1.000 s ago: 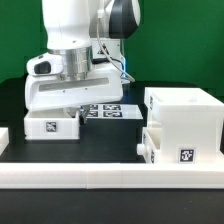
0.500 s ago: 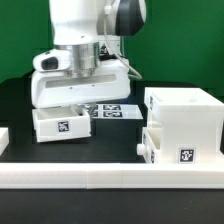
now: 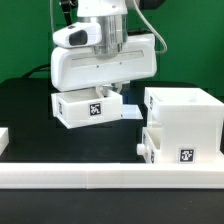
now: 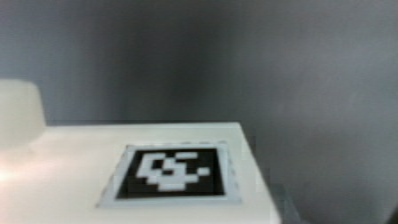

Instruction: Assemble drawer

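The tall white housing [image 3: 182, 112] stands at the exterior view's right. A low tray [image 3: 168, 150] with a square tag sits at its bottom left. My gripper [image 3: 106, 92] is shut on the second tray [image 3: 82, 108]. It holds the tray slightly tilted, clear of the black table, to the left of the housing. The fingers are mostly hidden inside the tray. The wrist view shows this tray's white face with its tag [image 4: 173, 170] close up, blurred, and a rounded white part [image 4: 15, 112] beside it. No fingertips show there.
A long white rail [image 3: 90, 178] runs along the front of the table. A small white piece [image 3: 3, 138] shows at the left edge. The green wall lies behind, and cables hang by the arm.
My gripper has lifted the tray off the table and carried it toward the exterior view's right, nearer the housing. The tray now covers most of the marker board.
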You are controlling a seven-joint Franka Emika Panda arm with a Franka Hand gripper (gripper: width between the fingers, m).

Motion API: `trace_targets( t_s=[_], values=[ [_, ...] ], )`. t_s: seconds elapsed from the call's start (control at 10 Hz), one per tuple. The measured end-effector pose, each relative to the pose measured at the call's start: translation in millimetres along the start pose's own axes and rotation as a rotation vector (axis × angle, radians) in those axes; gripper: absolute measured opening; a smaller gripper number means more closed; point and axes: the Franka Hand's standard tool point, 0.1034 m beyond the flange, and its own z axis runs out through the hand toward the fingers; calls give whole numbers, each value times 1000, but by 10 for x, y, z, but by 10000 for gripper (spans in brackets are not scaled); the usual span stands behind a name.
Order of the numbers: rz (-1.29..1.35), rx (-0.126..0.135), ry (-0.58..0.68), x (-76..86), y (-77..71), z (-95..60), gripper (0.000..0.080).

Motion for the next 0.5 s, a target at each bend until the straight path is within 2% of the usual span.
trace_targets(
  t_s=[0.1,0.5],
  values=[
    [-42,0,5,90,28,-21,44],
    [-154,5,-2,45,20,26,44]
  ],
)
